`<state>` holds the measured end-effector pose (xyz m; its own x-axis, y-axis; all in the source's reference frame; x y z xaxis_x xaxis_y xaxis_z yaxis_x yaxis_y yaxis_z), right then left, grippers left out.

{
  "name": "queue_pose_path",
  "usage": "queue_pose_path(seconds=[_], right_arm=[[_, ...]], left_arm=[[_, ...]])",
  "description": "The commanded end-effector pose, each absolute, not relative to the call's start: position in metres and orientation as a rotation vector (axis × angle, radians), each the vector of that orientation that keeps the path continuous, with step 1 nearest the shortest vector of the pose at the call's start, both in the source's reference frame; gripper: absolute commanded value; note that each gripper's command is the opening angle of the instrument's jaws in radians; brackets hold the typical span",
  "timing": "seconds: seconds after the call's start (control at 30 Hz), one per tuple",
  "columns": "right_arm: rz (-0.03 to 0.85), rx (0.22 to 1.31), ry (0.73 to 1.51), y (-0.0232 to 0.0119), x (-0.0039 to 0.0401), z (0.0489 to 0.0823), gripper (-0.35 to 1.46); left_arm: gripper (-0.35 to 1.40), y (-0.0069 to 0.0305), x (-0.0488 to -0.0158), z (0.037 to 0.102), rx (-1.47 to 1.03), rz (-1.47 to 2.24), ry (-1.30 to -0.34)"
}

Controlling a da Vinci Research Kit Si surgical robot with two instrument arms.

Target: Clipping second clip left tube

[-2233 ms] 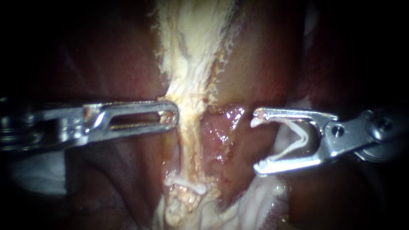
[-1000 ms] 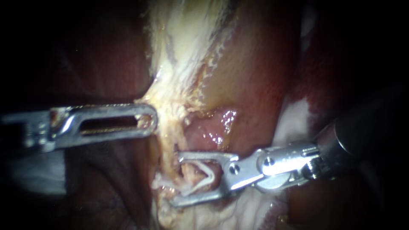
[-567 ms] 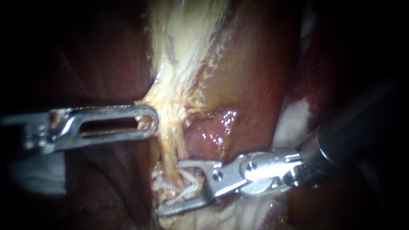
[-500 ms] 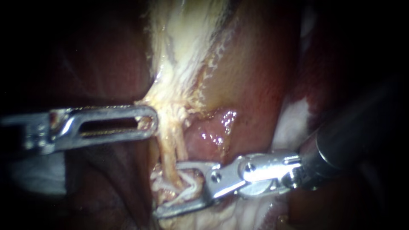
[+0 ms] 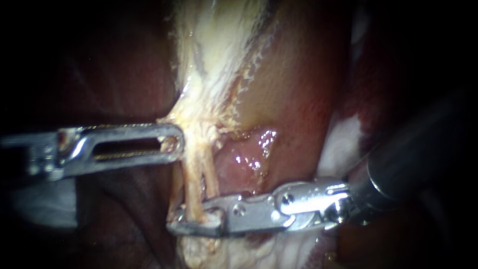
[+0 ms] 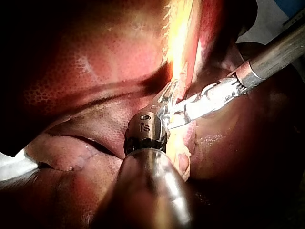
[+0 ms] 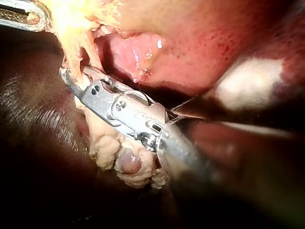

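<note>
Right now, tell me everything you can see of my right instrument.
The right instrument comes in from the right: a dark shaft ending in a shiny, pinned metal tip. The tip lies almost level, clamped shut across the stringy tube. It sits below the left instrument, which grips the pale tissue higher up.

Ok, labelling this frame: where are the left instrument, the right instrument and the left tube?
Left instrument point(image 5: 178, 141): endoscope view, its tip.
Right instrument point(image 5: 174, 225): endoscope view, its tip.
Left tube point(image 5: 192, 187): endoscope view, its bare middle stretch.
</note>
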<state>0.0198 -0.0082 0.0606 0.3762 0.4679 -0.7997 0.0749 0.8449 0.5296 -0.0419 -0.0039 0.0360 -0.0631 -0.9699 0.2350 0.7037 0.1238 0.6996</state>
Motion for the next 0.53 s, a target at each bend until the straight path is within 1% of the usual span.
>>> queue_pose_path(seconds=[0.03,0.53], right_arm=[[0.275,0.530,1.169,-0.0082,0.0197,0.0606,-0.35],[0.277,0.527,1.164,-0.0083,0.0197,0.0611,-0.35]], left_arm=[[-0.35,-0.0039,-0.0419,0.0360,0.421,-1.438,-0.810],[-0.35,-0.0039,-0.0419,0.0361,0.422,-1.437,-0.810]])
